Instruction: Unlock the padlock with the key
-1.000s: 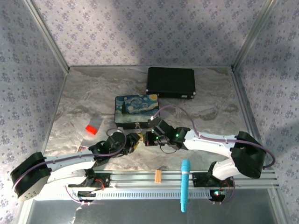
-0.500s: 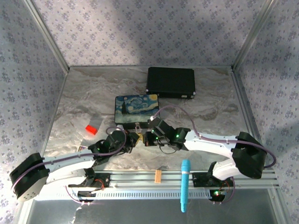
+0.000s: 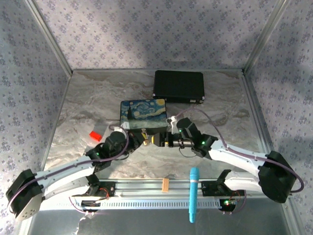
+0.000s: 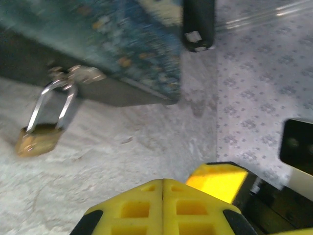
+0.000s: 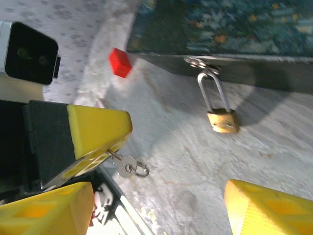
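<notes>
With the key [image 5: 128, 165] pinched in your left gripper [image 4: 163, 188] near the padlock [image 5: 222, 121], and your right gripper [image 5: 157, 188] holding its jaws wide, you were probably lining up for insertion, which called for steadying the padlock first.

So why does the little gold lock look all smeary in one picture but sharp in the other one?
Left wrist view: the padlock and the painted box are smeared, likely motion blur. Right wrist view: the padlock and the key look crisp, with a soft shadow beside the lock.
</notes>
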Robot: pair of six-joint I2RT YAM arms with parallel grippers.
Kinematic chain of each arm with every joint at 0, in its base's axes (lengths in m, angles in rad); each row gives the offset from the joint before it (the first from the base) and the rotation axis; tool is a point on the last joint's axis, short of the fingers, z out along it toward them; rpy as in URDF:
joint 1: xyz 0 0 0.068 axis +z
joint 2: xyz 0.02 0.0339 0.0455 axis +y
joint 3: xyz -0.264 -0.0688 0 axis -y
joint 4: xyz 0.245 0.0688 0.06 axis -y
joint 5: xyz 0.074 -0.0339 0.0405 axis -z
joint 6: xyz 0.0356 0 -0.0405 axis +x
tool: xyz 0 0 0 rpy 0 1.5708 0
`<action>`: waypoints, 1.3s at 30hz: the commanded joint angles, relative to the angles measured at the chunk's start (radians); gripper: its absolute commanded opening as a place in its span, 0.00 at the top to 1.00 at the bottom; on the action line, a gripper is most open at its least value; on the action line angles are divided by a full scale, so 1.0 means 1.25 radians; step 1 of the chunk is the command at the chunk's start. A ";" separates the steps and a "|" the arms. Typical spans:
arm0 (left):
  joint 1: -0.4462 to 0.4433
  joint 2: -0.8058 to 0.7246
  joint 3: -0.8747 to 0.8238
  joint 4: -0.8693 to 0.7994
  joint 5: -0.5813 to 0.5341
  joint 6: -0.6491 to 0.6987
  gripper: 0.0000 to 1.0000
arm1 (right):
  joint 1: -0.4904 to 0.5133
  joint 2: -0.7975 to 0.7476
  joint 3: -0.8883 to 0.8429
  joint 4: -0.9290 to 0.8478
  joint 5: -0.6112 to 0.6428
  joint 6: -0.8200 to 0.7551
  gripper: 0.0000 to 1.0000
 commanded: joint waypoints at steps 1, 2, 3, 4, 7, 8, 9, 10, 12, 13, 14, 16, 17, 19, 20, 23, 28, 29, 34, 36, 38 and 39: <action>0.019 -0.032 0.042 0.046 0.129 0.214 1.00 | -0.029 -0.018 -0.048 0.177 -0.165 -0.005 0.31; 0.019 -0.037 0.047 0.056 0.149 0.235 1.00 | -0.033 -0.016 -0.060 0.218 -0.178 0.011 0.32; 0.019 -0.043 0.048 0.077 0.167 0.250 1.00 | -0.036 -0.009 -0.073 0.271 -0.190 0.030 0.33; 0.018 -0.048 0.044 0.106 0.184 0.258 1.00 | -0.036 -0.001 -0.080 0.318 -0.204 0.049 0.36; 0.018 -0.054 0.034 0.175 0.213 0.264 1.00 | -0.031 0.014 -0.096 0.428 -0.225 0.089 0.43; 0.019 -0.056 0.029 0.197 0.217 0.263 1.00 | -0.028 0.015 -0.100 0.451 -0.227 0.097 0.44; 0.019 -0.058 0.025 0.213 0.218 0.261 1.00 | -0.027 0.015 -0.102 0.465 -0.226 0.100 0.46; 0.019 -0.060 0.025 0.214 0.216 0.261 1.00 | -0.026 0.014 -0.102 0.470 -0.229 0.103 0.48; 0.019 -0.060 0.026 0.214 0.213 0.262 1.00 | -0.022 0.013 -0.101 0.479 -0.232 0.103 0.52; 0.018 -0.059 0.025 0.219 0.213 0.261 1.00 | -0.021 0.012 -0.100 0.479 -0.233 0.100 0.54; 0.019 -0.060 0.024 0.225 0.212 0.257 1.00 | -0.020 0.013 -0.101 0.477 -0.233 0.098 0.57; 0.019 -0.060 0.021 0.234 0.210 0.249 1.00 | -0.018 0.016 -0.102 0.477 -0.234 0.097 0.63; 0.020 -0.060 0.019 0.236 0.207 0.247 1.00 | -0.018 0.017 -0.104 0.479 -0.234 0.098 0.66; 0.020 -0.062 0.019 0.238 0.204 0.245 1.00 | -0.016 0.018 -0.108 0.492 -0.234 0.102 0.71; 0.020 -0.064 0.018 0.236 0.200 0.244 1.00 | -0.015 0.016 -0.109 0.493 -0.235 0.103 0.73; 0.020 -0.069 0.015 0.232 0.193 0.247 1.00 | -0.017 0.004 -0.118 0.497 -0.225 0.105 0.78; 0.019 -0.070 0.016 0.229 0.194 0.244 1.00 | -0.023 -0.015 -0.126 0.496 -0.218 0.105 0.86; 0.020 -0.070 0.014 0.230 0.194 0.243 1.00 | -0.023 -0.014 -0.124 0.496 -0.221 0.104 0.88; 0.019 -0.068 0.011 0.222 0.183 0.245 1.00 | -0.019 -0.008 -0.121 0.495 -0.226 0.101 0.98; 0.020 -0.066 0.013 0.218 0.185 0.248 1.00 | -0.022 -0.011 -0.125 0.495 -0.223 0.102 1.00; 0.020 -0.069 0.023 0.180 0.173 0.253 0.92 | -0.023 -0.015 -0.128 0.491 -0.219 0.100 1.00; 0.020 -0.078 0.028 0.144 0.145 0.253 0.73 | -0.024 -0.018 -0.131 0.483 -0.211 0.097 1.00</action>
